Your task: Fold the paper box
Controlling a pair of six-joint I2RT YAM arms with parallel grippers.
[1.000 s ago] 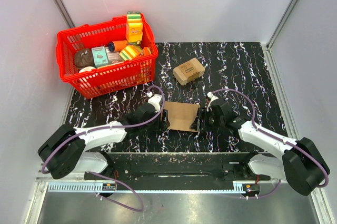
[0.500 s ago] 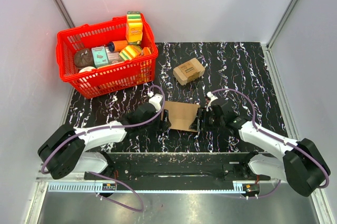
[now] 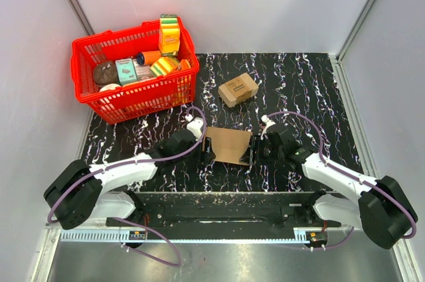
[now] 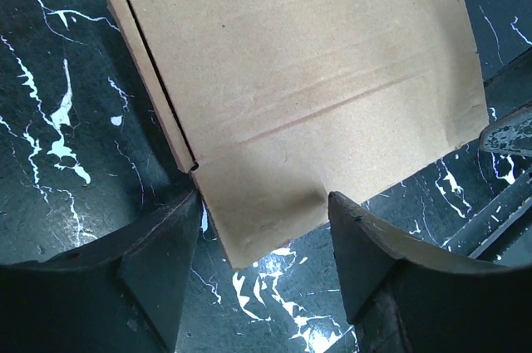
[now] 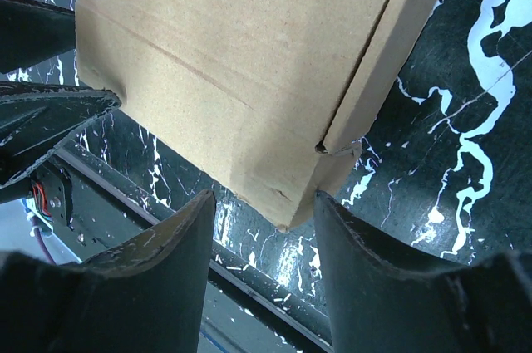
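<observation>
1. paper box (image 3: 229,146): matt brown cardboard, fine grain, creased at the fold lines.
2. table (image 3: 299,83): glossy black top with white marble-like veining.
3. left gripper (image 4: 264,203), right gripper (image 5: 264,199): dark matt plastic, rough edges.
4. basket (image 3: 136,93): shiny red plastic lattice.

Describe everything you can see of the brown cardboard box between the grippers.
The paper box is plain brown corrugated cardboard, unprinted, folded flat, with a crease across its top and a narrow flap along one side. It lies on the black marbled table. The left gripper and right gripper each straddle a near corner, partly closed.
</observation>
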